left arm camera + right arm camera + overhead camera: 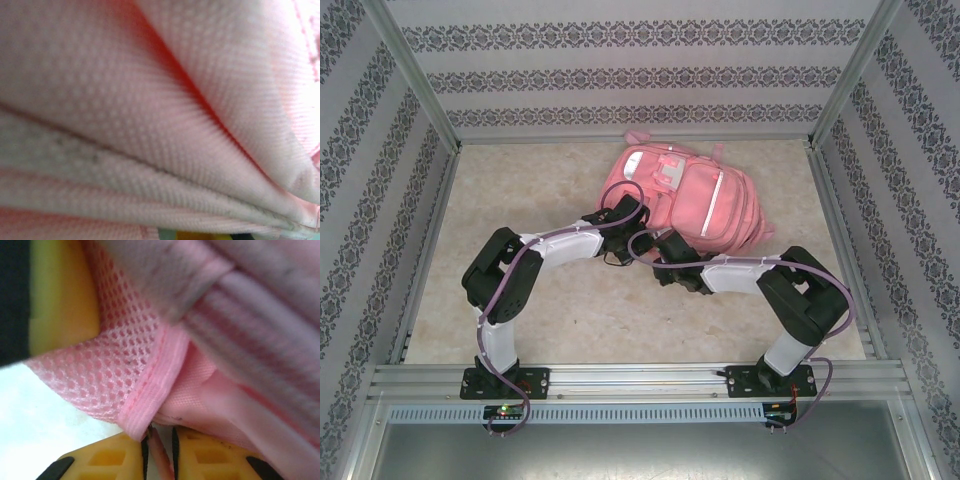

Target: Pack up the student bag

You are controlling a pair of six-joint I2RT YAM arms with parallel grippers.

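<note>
Pink fabric backpack [692, 198] on beige table [570, 310], right gripper [160, 452] pinching its pink strip, left gripper [617, 222] closed at its left edge, open table in front.

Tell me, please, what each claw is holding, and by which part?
Right claw pinches the student bag by a thin pink strip near its mesh edge. Left claw: shut, hold cannot be told.

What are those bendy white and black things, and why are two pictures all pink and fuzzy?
Those are two robot arms bolted to the near edge of a table, seen from a camera overhead. Both reach to a big pink backpack, the student bag, lying on the table. The other two pictures come from little cameras on the arms' wrists, pressed so close that the pink cloth looks blurry. In the right wrist picture, the right gripper has yellow fingers pinching a strip of the bag's pink fabric. The left gripper is shut, tucked against the bag.
</note>
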